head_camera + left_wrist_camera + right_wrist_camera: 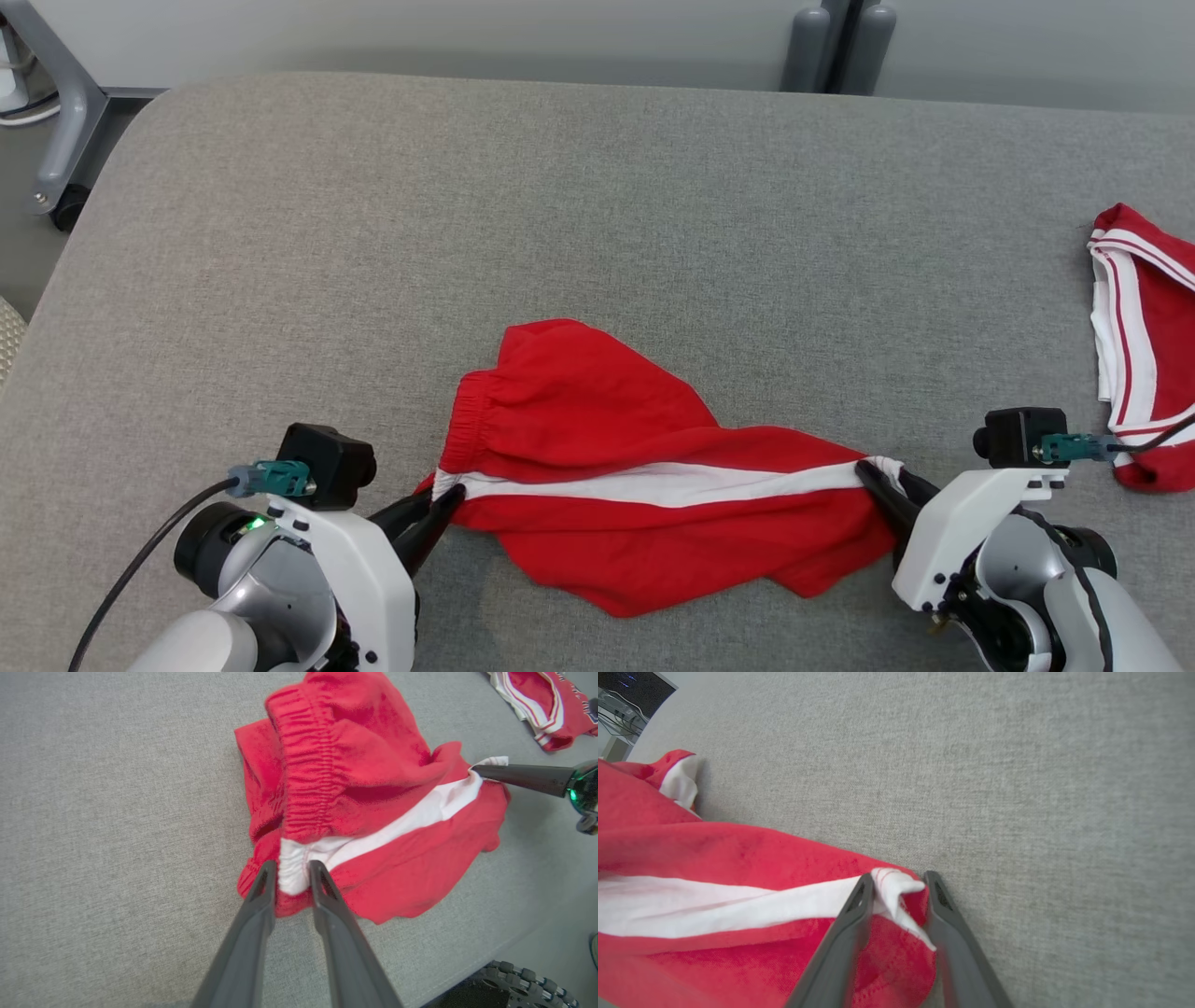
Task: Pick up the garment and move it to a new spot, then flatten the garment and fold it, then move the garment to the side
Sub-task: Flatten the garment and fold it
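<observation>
The garment [607, 420] is a pair of red shorts with a white side stripe, lying crumpled on the grey cloth table near its front edge. My left gripper [453, 493] is closing on the white end of the elastic waistband, and the left wrist view shows that fabric [373, 788] lying between the fingers of the gripper [292, 868]. My right gripper [882, 471] is closing on the stripe's other end at the leg hem. In the right wrist view the garment [714, 858] has its folded white corner bunched between the gripper's open fingers.
A second red and white garment [1148, 355] lies at the table's right edge, just beyond my right wrist. The grey table top [560, 187] stretches bare behind the shorts. A wheeled stand [65, 121] is off the far left corner.
</observation>
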Available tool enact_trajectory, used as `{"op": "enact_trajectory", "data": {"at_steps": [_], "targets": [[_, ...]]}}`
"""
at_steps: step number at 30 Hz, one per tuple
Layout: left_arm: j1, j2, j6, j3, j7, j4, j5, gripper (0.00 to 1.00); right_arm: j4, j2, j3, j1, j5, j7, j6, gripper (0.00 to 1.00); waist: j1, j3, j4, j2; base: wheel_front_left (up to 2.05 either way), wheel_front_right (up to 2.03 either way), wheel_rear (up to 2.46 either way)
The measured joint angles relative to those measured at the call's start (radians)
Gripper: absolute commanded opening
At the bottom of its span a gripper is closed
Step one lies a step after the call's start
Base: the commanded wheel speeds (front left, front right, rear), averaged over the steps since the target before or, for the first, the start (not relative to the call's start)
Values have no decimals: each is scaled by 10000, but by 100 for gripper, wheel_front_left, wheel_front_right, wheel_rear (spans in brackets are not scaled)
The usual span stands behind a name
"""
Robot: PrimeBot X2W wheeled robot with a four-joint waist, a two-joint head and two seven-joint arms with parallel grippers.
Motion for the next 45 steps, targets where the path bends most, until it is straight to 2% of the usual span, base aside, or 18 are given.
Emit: {"op": "enact_trajectory", "data": {"at_steps": [2, 3, 9, 14, 22, 26, 33, 36, 39, 45], "targets": [[-1, -2, -36, -8, -25, -4, -2, 0, 44, -13, 71, -14, 79, -27, 0, 6, 1, -22, -7, 0, 0, 0, 0], [-1, -2, -82, -13, -50, -2, -2, 0, 56, -15, 138, -20, 88, -90, 0, 0, 0, -45, -11, 0, 0, 0, 0], [10, 6, -94, -42, -113, -44, -63, 0, 35, -84, 282, 49, 188, -631, 0, 0, 0, -386, -21, 0, 0, 0, 0], [147, 15, -100, 92, -65, -476, -451, 0, -512, -157, 320, 173, 566, -769, 0, 0, 0, -814, -64, 0, 0, 0, 0], [-813, 345, -537, 443, 1361, -633, -1781, 0, -2293, -842, 86, -132, 988, 104, 0, 0, 0, -1096, -358, 0, 0, 0, 0], [-2150, 136, -677, 1022, 1942, -86, -2882, 0, -2842, -1302, -378, -752, 997, 548, 0, 0, 0, -852, -504, 0, 0, 0, 0], [-5185, -142, -970, 1801, 2533, 1515, -3783, 0, -3371, -1858, -803, -2819, 1072, 1185, 10, 0, 0, 133, -775, 0, 0, 0, 0], [-6681, -359, -1070, 1871, 2552, 2276, -3749, 0, -3312, -1988, -907, -4130, 1333, 1237, 10, 0, 0, 696, -889, 0, 0, 0, 0], [-8613, -665, -1294, 1590, 2571, 3296, -3371, 0, -2732, -2301, -909, -6055, 1639, 1260, 10, 0, 1, 1504, -1014, 0, 0, 0, 0], [-11468, -1246, -1421, 1400, 1958, 5066, -3024, 0, -1649, -2780, -568, -9088, 1858, 560, 10, 0, 0, 2690, -1137, 0, 0, 0, 0]]}}
